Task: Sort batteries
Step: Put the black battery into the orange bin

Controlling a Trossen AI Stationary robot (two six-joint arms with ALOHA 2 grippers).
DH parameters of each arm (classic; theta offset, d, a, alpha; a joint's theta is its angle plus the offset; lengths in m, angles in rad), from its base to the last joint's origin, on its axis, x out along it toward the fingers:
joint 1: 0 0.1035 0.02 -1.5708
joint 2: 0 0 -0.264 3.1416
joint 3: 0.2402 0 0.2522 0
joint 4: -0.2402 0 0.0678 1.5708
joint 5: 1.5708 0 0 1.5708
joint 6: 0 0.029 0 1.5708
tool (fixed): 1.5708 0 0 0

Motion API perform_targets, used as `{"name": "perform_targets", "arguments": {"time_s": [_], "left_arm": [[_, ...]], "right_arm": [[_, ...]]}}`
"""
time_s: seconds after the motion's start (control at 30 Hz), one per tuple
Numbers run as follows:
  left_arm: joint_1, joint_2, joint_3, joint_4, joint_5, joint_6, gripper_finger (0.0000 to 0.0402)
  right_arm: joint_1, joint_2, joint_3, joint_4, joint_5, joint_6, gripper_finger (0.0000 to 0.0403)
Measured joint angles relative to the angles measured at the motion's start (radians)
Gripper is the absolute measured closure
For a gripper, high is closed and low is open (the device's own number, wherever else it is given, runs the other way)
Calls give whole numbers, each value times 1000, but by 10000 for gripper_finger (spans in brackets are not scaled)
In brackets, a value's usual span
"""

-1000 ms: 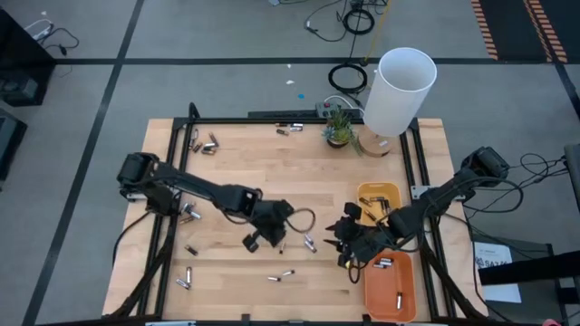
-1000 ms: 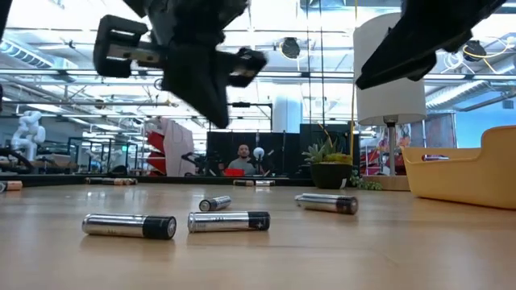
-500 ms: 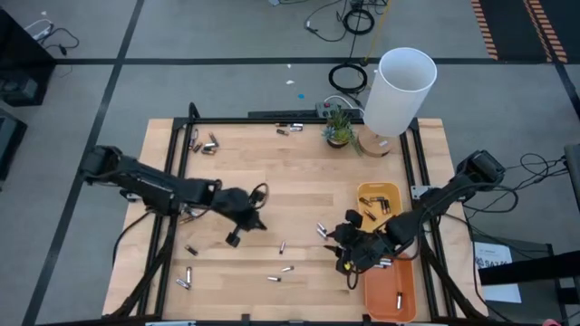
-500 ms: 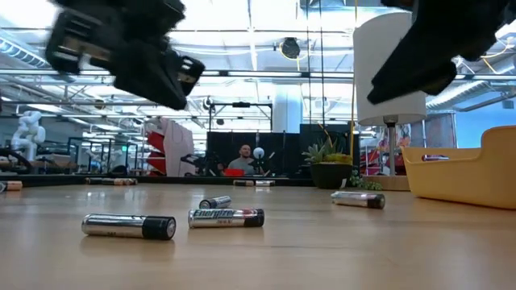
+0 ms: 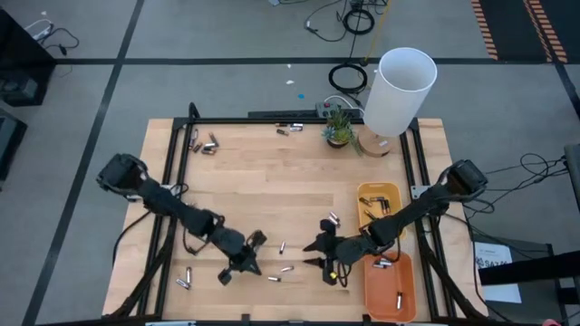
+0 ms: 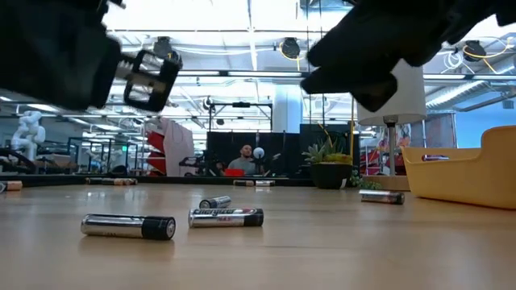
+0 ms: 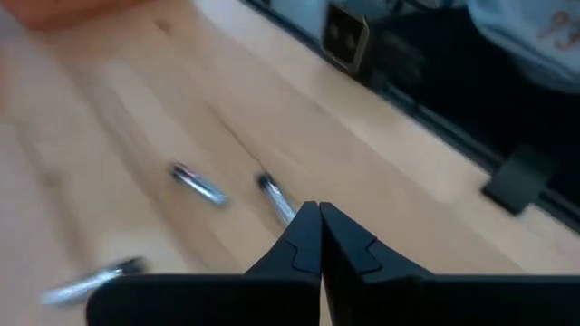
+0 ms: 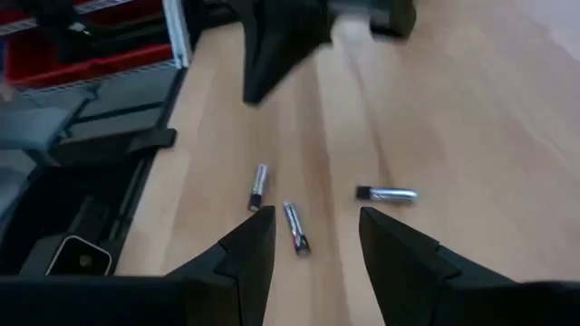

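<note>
Your left gripper [image 5: 243,260] sits low over the front-left part of the desk [image 5: 272,181], its fingers [image 7: 304,237] pressed together and holding nothing. Loose batteries [image 5: 285,269] lie scattered on the wood around it, with two more [image 5: 185,278] near the front-left edge and a few [image 5: 206,143] at the far-left corner. Your right gripper [image 5: 319,254] hovers just right of centre, fingers [image 8: 249,244] partly open and empty, over more cells. Further right, the yellow tray [image 5: 379,201] and orange tray [image 5: 391,285] each hold batteries.
</note>
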Motion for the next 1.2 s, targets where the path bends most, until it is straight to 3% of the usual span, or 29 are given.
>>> {"name": "perform_targets", "arguments": {"time_s": [0.23,0.5,0.63,0.93,1.1,1.2], "left_arm": [[-70,170,125,0,6,-22,401],[-72,299,209,-12,5,-39,401],[-61,324,209,7,-44,-49,401],[-10,271,208,-85,-237,63,401],[13,96,189,-251,-370,202,401],[47,-37,122,-270,-487,244,401]], "right_arm": [[15,140,91,36,-51,-45,250],[21,233,325,-285,-38,-92,250],[28,257,375,-335,-14,-92,250],[28,250,384,-397,-5,-94,250],[21,204,384,-535,96,-94,250],[1,184,384,-602,133,-91,250]]}}
